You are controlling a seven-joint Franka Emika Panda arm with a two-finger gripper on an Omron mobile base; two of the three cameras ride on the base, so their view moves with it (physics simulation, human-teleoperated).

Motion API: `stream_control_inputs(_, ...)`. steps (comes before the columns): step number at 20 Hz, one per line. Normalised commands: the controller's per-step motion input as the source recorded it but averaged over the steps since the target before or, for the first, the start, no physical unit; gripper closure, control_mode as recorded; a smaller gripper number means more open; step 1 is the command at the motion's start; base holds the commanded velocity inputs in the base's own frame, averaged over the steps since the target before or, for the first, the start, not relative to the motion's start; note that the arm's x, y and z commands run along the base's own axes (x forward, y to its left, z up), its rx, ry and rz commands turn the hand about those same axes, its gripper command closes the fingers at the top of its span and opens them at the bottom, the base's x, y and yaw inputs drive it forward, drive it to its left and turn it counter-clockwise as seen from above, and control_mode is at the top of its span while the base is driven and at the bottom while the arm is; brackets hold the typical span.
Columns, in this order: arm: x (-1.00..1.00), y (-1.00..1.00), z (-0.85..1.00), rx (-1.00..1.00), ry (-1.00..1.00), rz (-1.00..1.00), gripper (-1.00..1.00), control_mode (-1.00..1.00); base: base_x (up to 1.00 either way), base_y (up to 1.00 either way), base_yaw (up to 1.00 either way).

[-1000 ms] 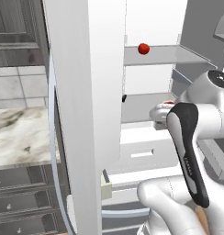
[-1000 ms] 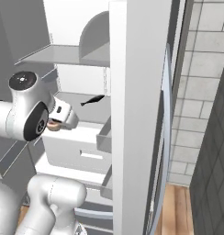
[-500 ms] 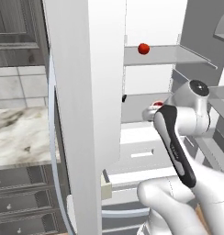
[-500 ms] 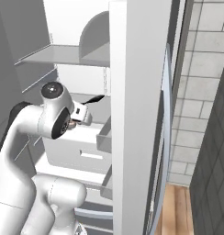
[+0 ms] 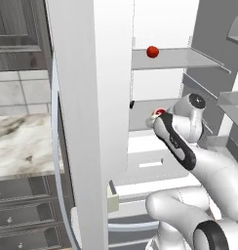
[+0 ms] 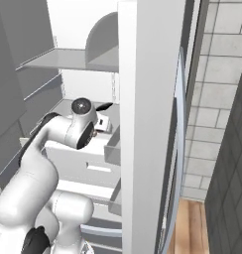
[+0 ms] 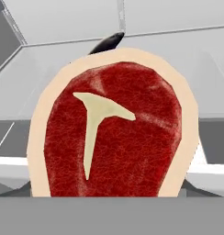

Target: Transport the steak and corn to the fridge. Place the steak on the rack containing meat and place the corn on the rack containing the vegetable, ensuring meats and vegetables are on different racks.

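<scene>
left base view: the arm reaches into the fridge (image 5: 91,73), the steak (image 5: 159,113) at the middle shelf, the vegetable (image 5: 152,51) one shelf above. hand view: the gripper seems to hold the steak (image 7: 111,133); not yet released, corn still to do.

My left base view looks from behind-left into the tall grey-white open fridge (image 5: 91,97); my right base view faces the same fridge interior from behind-right. My hand view sits very near the red-pink raw steak (image 7: 113,133).
</scene>
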Motion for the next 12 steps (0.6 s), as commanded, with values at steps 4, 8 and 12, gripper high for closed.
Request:
stream_control_inputs(4,0.92,-0.13,-0.23,0.0,0.0,0.02,1.0,-1.0,0.0,0.0,0.0)
stream_control_inputs(8,0.74,-0.28,-0.12,0.0,0.0,0.0,1.0,-1.0,0.0,0.0,0.0)
stream_control_inputs(12,0.62,-0.31,-0.15,0.0,0.0,0.0,1.0,-1.0,0.0,0.0,0.0)
